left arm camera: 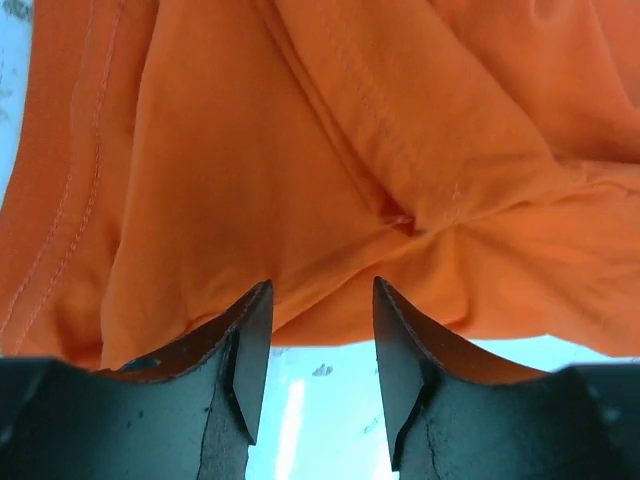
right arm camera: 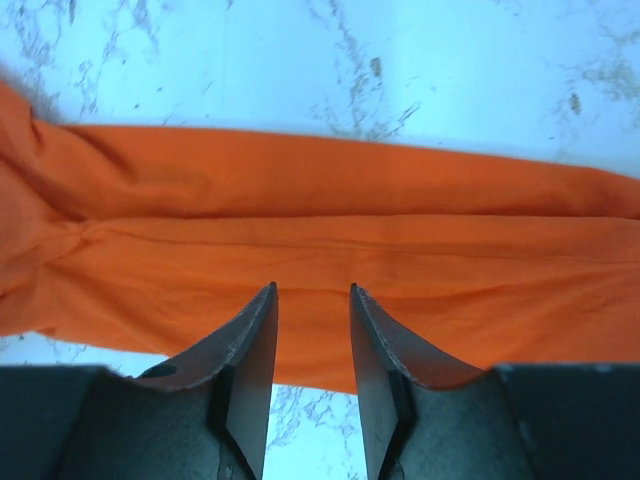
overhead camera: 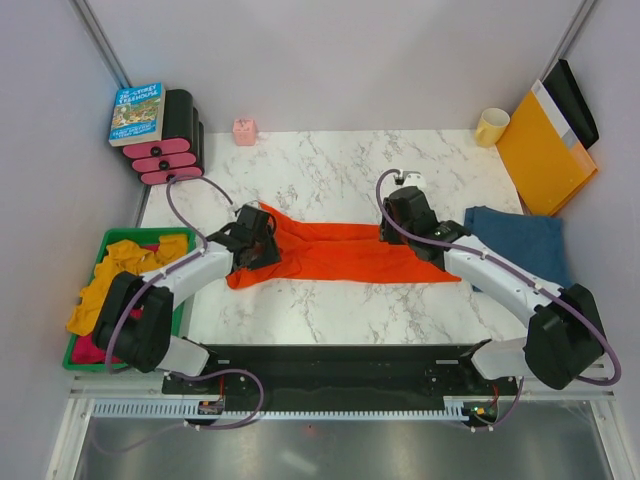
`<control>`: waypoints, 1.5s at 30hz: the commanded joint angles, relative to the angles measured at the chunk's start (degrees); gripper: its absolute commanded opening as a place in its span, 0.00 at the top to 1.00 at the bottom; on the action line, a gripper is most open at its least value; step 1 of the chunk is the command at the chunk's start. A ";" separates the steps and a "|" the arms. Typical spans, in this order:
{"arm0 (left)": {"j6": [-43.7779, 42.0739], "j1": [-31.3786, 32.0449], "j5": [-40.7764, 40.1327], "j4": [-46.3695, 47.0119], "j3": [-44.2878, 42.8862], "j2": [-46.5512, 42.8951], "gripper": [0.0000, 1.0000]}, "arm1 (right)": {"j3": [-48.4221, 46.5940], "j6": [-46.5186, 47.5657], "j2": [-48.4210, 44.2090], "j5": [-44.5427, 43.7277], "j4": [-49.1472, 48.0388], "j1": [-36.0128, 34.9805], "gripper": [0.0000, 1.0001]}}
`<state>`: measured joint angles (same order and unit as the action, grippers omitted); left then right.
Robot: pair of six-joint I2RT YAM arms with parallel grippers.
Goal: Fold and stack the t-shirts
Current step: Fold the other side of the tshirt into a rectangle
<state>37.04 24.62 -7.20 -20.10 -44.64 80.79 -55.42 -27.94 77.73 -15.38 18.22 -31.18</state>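
The bright orange-red t-shirt point(overhead camera: 340, 255) lies across the middle of the marble table as a long band folded lengthwise. My left gripper point(overhead camera: 262, 240) hovers over its bunched left end, and my right gripper point(overhead camera: 400, 215) over its right end. In the left wrist view the gripper point(left arm camera: 320, 290) stands open above the wrinkled cloth point(left arm camera: 300, 150), with bare table showing between the jaws. The right gripper point(right arm camera: 312, 292) is open too, over the smooth band point(right arm camera: 330, 240), gripping nothing. The dark denim-blue t-shirt point(overhead camera: 520, 245) lies folded to a rough square at the right, partly under the right arm.
A green bin point(overhead camera: 140, 233) with yellow and pink cloths sits at the left edge. A book point(overhead camera: 137, 112) on pink-and-black rolls point(overhead camera: 170, 140) stands at the back left, with a small pink box point(overhead camera: 245, 131) nearby. A yellow mug point(overhead camera: 491, 126) and an orange envelope point(overhead camera: 545, 150) are at the back right.
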 commanded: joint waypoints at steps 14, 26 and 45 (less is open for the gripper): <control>-1.01 -3.35 -4.40 3.67 -13.54 10.96 0.48 | 3.56 2.19 -3.11 -1.41 -0.11 -4.33 0.57; 0.32 -4.06 -8.09 1.82 -12.92 10.96 0.47 | 4.44 1.84 -2.59 -1.15 -0.46 -4.33 0.57; 1.37 -5.37 -7.21 5.24 -15.03 16.59 0.49 | 6.73 1.40 -3.29 -1.06 -0.38 -4.33 0.57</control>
<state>36.69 19.57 -13.41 -18.09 -57.58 98.26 -49.12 -26.30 75.88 -15.53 18.61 -35.16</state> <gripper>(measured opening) 0.520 0.434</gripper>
